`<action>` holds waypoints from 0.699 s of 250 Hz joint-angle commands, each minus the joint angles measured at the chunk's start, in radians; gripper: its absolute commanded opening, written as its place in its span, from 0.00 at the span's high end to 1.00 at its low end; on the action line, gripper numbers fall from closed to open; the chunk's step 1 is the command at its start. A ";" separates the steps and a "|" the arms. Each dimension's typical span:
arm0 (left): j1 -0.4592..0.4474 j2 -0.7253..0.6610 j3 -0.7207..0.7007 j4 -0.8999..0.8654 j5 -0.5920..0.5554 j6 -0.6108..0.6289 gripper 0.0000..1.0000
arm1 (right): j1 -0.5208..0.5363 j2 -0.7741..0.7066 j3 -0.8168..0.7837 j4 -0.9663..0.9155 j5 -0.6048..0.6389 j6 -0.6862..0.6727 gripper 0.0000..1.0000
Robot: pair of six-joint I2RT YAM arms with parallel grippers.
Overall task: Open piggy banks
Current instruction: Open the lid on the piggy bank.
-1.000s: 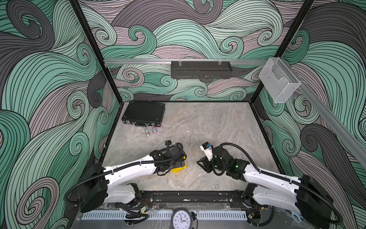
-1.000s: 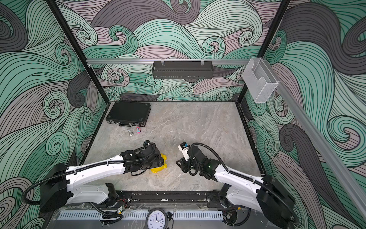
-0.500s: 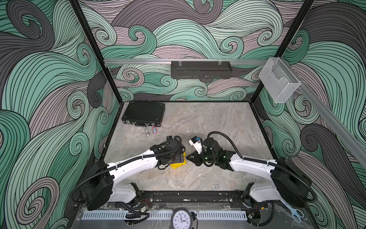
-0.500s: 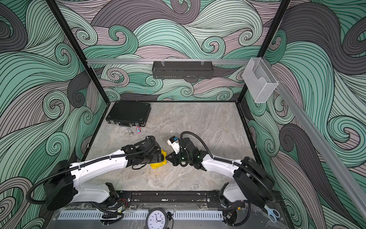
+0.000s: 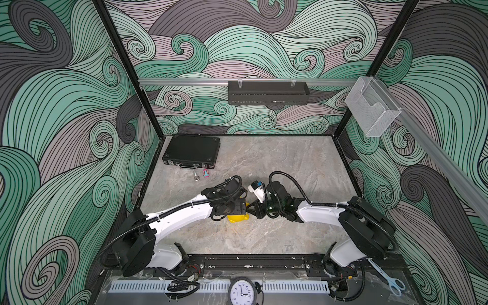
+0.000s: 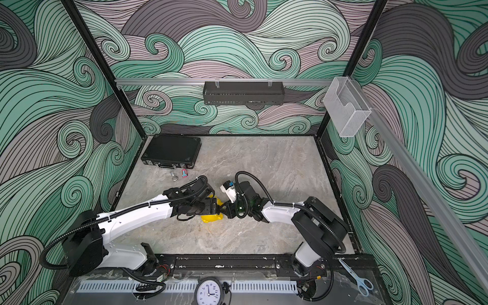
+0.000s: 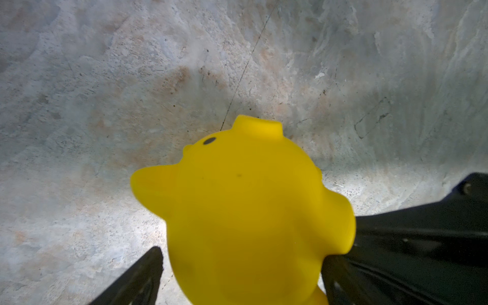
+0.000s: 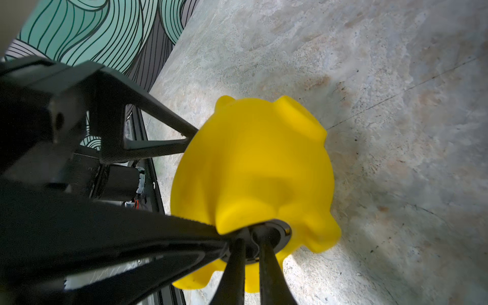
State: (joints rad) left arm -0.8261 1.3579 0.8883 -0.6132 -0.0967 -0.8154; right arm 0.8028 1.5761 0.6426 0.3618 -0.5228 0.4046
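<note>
The left gripper (image 7: 241,266) stands wide with its two fingers on either flank of the one yellow piggy bank (image 7: 248,211), clamping it just above the table (image 5: 277,163) near the front middle. The right gripper (image 8: 250,237), nearly closed, pinches the single dark round plug (image 8: 266,237) in the pig's belly. Far left lie one black case (image 5: 191,151) and two small items, close together.

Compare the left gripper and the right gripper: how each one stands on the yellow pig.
The left gripper spans the piggy bank with its jaws wide, one on each flank; the right gripper is pinched nearly shut. The left meets yellow body; the right's fingers sit at the dark round plug between the legs. Both touch the same pig.
</note>
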 commanded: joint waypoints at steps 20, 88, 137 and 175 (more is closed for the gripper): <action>0.025 -0.003 0.025 0.006 0.035 0.010 0.07 | -0.002 0.021 0.004 0.044 -0.017 -0.002 0.83; 0.044 -0.050 -0.067 0.102 0.053 -0.018 0.12 | -0.003 0.050 0.019 0.057 -0.009 0.004 0.85; 0.062 -0.088 -0.161 0.197 0.070 -0.035 0.17 | -0.003 0.088 0.019 0.115 -0.037 0.018 0.90; 0.064 -0.093 -0.211 0.251 0.060 -0.039 0.18 | -0.004 0.108 0.019 0.162 -0.063 0.019 0.92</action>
State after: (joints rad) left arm -0.7723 1.2465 0.7231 -0.3996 -0.0410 -0.8345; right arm 0.7963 1.6566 0.6479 0.4580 -0.5415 0.4110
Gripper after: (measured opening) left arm 0.830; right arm 0.087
